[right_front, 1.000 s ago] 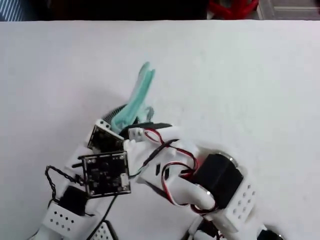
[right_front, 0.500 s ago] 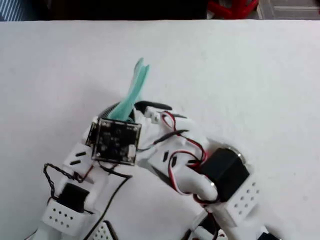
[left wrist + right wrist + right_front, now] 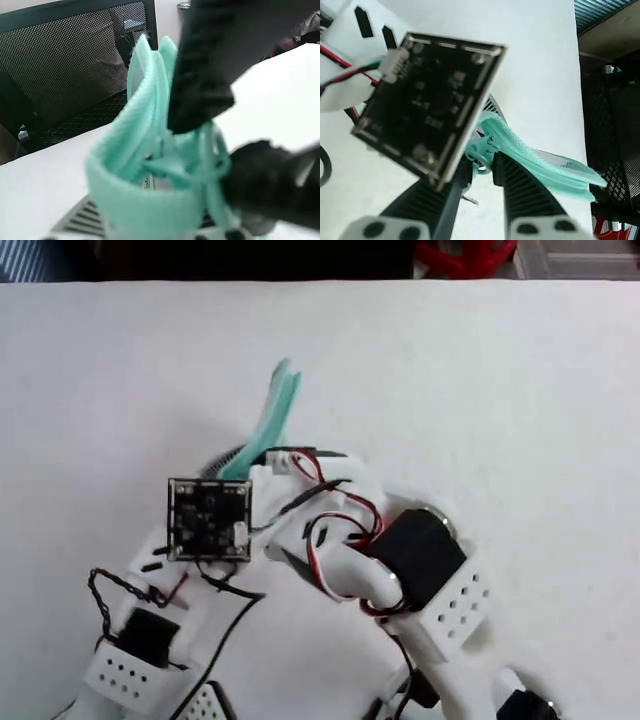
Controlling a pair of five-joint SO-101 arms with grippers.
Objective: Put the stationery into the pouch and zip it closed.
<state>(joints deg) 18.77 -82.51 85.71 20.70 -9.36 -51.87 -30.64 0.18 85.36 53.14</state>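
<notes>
Looking like the zipping stage. Clamping mint-green fabric zip pouch (image 3: 272,420) by one end w/ left gripper (image 3: 215,145), propping it tilted up off the white table (image 3: 480,380), btwn both arms. Straddling zip pull (image 3: 479,149) w/ right gripper (image 3: 482,160), black fingers (image 3: 520,195) still apart. Spotting no loose stationery, prob. already inside. Calling next for a pinch, then a steady drag along the teeth, bracing w/ left vs. the tug.

White surface (image 3: 500,380), plain and matte. Past its far edge is a dark strip: red plastic thing (image 3: 465,257) far right (shape unclear), pale box-like item (image 3: 585,258) right of that, blue striped bit (image 3: 22,260) at the far-left corner. Black mesh chair (image 3: 65,65) stands beyond the surface edge.
</notes>
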